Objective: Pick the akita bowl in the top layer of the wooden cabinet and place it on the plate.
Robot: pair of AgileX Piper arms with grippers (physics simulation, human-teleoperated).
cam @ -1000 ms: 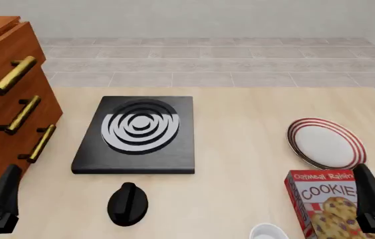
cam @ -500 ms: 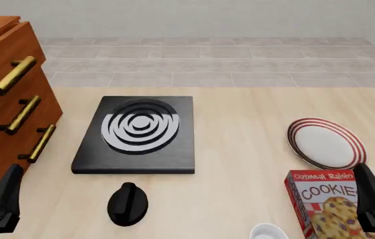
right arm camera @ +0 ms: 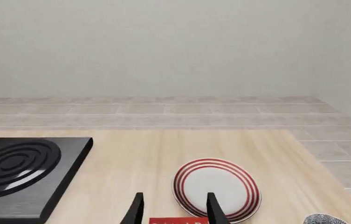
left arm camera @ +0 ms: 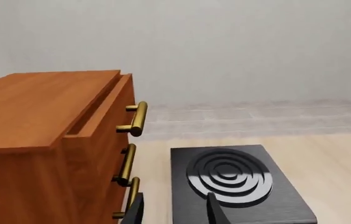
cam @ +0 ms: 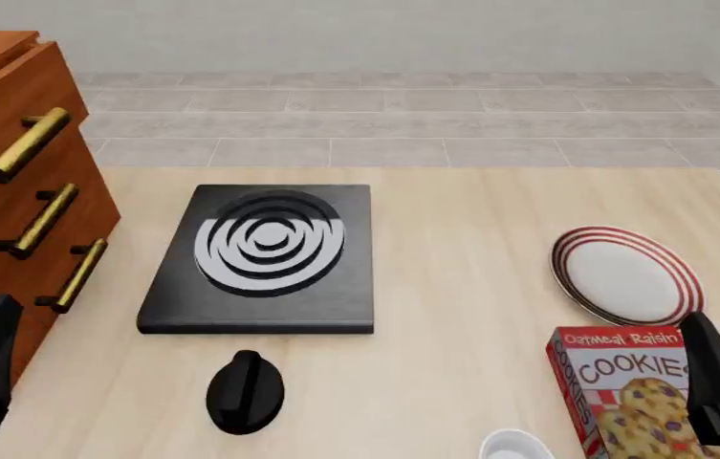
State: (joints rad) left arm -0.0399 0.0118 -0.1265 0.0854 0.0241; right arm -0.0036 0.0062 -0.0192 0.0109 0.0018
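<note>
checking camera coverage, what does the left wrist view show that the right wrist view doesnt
Only the left wrist view shows the wooden cabinet with its three brass handles; its top layer sits slightly out, but no bowl interior is visible.

Only the right wrist view shows the plate, empty, the top edge of a red box, and a dark-patterned rounded thing cut off at the frame's corner.

Both show the black stove burner, the light wooden table, the tiled floor beyond, and their own tool's open fingertips.
</note>
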